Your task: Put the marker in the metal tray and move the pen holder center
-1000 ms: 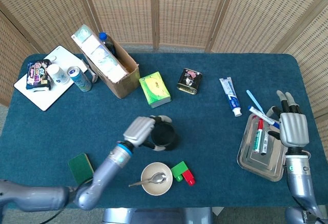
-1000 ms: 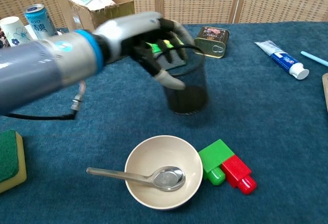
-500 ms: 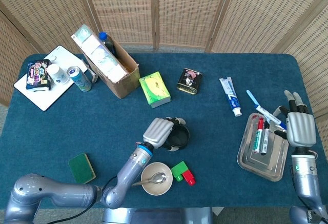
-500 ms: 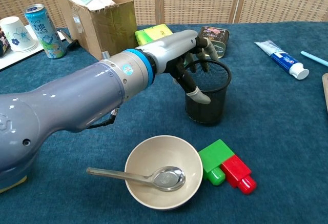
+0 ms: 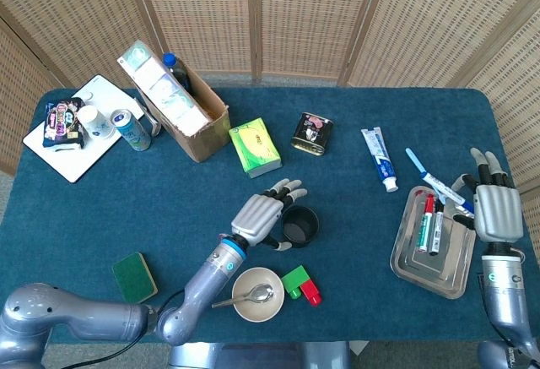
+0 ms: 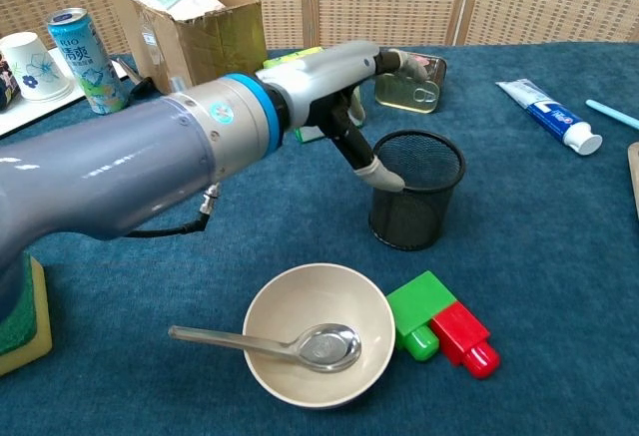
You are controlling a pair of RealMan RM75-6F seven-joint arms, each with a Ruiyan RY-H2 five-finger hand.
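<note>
The black mesh pen holder (image 5: 300, 225) stands upright near the table's middle, also seen in the chest view (image 6: 416, 189). My left hand (image 5: 263, 213) is open just left of it with fingers spread. Its thumb (image 6: 365, 160) hangs by the holder's rim, and nothing is in its grasp. At the right, the metal tray (image 5: 445, 274) holds a red marker (image 5: 424, 221) and one more pen. A white and blue marker (image 5: 444, 192) slants over the tray's far rim. Its near end is pinched at the thumb side of my right hand (image 5: 494, 210), whose other fingers are straight.
A bowl with a spoon (image 6: 318, 342) and green and red blocks (image 6: 441, 327) lie just in front of the holder. A tin (image 5: 311, 132), a green box (image 5: 255, 148), toothpaste (image 5: 380, 160) and a blue pen (image 5: 418, 165) lie behind. A cardboard box (image 5: 179, 103) stands at the far left.
My left hand carried the pen holder rightward, set it down upright and let go, spreading its fingers. My right hand shifted slightly right, the white and blue marker moving with it.
</note>
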